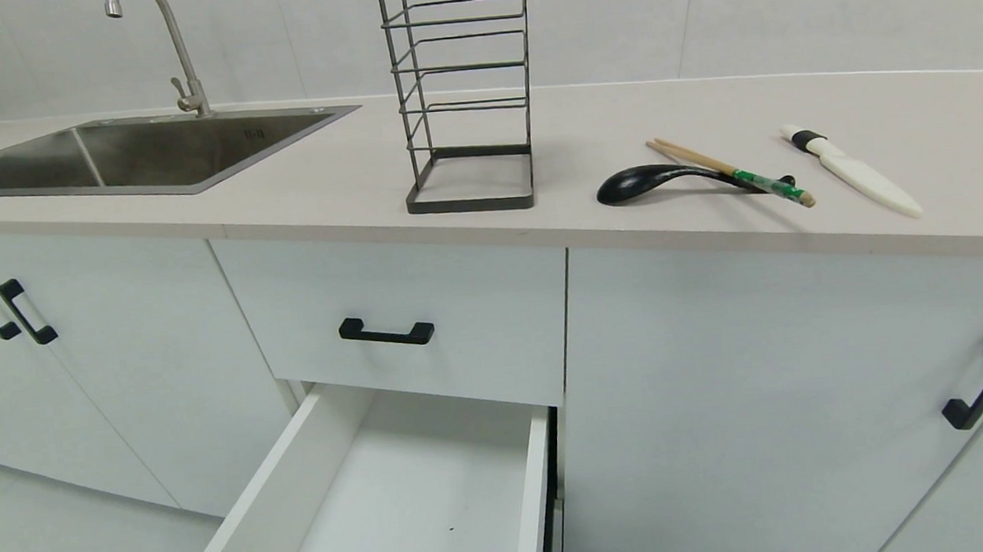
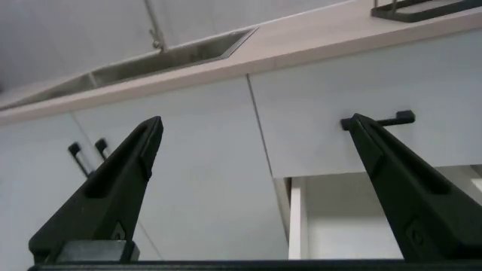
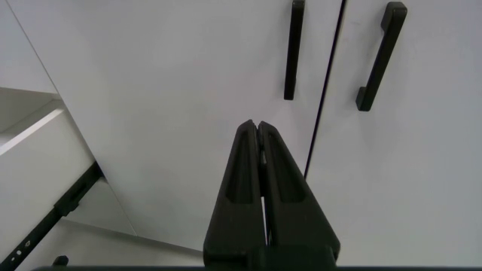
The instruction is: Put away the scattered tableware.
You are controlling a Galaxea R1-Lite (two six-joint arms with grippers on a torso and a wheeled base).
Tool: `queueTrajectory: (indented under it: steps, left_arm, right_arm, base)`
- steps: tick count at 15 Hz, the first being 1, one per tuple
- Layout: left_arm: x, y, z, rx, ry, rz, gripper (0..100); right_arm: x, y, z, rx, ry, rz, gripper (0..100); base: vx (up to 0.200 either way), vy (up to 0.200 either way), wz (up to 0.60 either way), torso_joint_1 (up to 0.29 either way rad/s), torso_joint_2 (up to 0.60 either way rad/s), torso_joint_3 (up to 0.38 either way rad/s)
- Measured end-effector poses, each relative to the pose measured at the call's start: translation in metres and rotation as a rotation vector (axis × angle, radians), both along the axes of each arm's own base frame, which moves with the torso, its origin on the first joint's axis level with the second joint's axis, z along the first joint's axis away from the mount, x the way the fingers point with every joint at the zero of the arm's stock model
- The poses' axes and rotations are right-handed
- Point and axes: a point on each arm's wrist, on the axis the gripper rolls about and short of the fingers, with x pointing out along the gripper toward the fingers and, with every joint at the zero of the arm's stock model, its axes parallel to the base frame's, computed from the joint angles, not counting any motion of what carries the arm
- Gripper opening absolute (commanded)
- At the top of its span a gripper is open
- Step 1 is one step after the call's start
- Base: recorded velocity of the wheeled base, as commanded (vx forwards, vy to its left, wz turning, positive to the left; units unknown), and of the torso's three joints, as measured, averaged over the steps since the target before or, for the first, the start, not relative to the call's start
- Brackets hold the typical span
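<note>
Left gripper (image 2: 254, 120) hung with its fingers spread wide, low before the cabinet fronts beneath the rack (image 1: 461, 94); right gripper (image 3: 257, 126) was closed on nothing, facing cabinet doors. To the rack's right on the counter (image 1: 292, 195) lay the spoon (image 1: 651, 181), the chopsticks (image 1: 729, 171) crossing its handle, and the knife (image 1: 851, 169) farthest out. Below the rack a drawer (image 1: 262, 487) stood pulled out.

We held our left gripper (image 2: 254, 120) with its two black fingers (image 2: 128, 169) spread wide apart and nothing between them. Our right gripper (image 3: 258, 126) had its fingers (image 3: 245, 173) pressed flat together, tips meeting, gripping nothing. Both pairs stretched straight out from the wrists.
</note>
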Motion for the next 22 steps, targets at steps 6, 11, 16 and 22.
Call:
queueTrajectory:
  steps: [6,11,16,22]
  left_arm:
    - [-0.021,0.001,-0.033,-0.075,-0.037,0.006,100]
    - [-0.024,-0.001,-0.085,-0.054,0.078,0.019,100]
    - [-0.026,-0.001,-0.112,-0.153,0.254,0.016,100]
    - [-0.026,-0.002,-0.112,-0.134,0.251,-0.023,100]
  right_arm:
    - [0.000,0.000,0.000,0.000,0.000,0.000,0]
    - [0.000,0.000,0.000,0.000,0.000,0.000,0]
    - [0.000,0.000,0.000,0.000,0.000,0.000,0]
    - [0.000,0.000,0.000,0.000,0.000,0.000,0]
  base:
    - [0.000,0.000,0.00,0.000,0.00,0.000]
    - [0.000,0.000,0.00,0.000,0.00,0.000]
    - [0.000,0.000,0.00,0.000,0.00,0.000]
    - [0.000,0.000,0.00,0.000,0.00,0.000]
